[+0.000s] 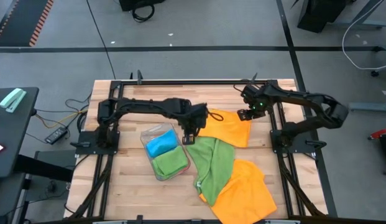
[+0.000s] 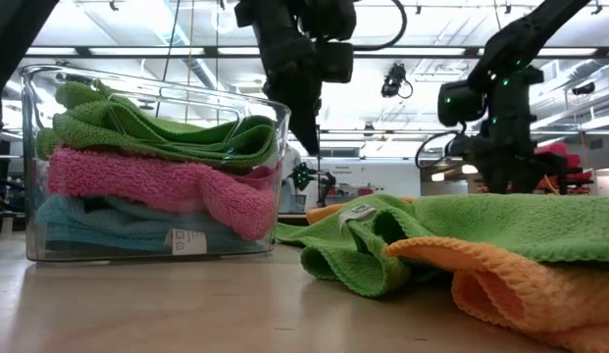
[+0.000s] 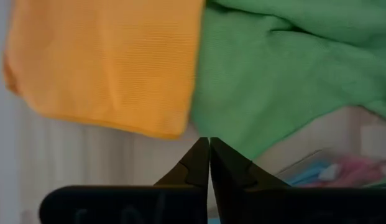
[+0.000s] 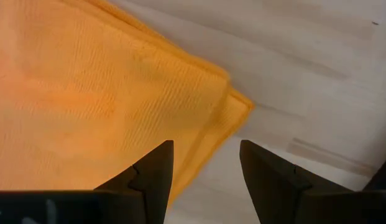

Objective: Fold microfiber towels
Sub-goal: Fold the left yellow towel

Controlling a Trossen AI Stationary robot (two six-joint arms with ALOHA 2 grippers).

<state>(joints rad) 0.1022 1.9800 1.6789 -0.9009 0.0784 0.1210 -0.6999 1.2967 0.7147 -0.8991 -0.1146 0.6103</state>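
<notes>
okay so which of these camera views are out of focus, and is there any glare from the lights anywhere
Left wrist view: the green towel and orange towel look soft, and the tray at the edge is blurred. Low view: bright ceiling lights behind the arms, which show as dark shapes; the nearest orange cloth is slightly soft. Right wrist view: fairly sharp weave. High view: even light, no glare.

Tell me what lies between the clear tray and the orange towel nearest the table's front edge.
In the high view, the green towel lies between the clear tray and that front orange towel, overlapping its edge.
</notes>
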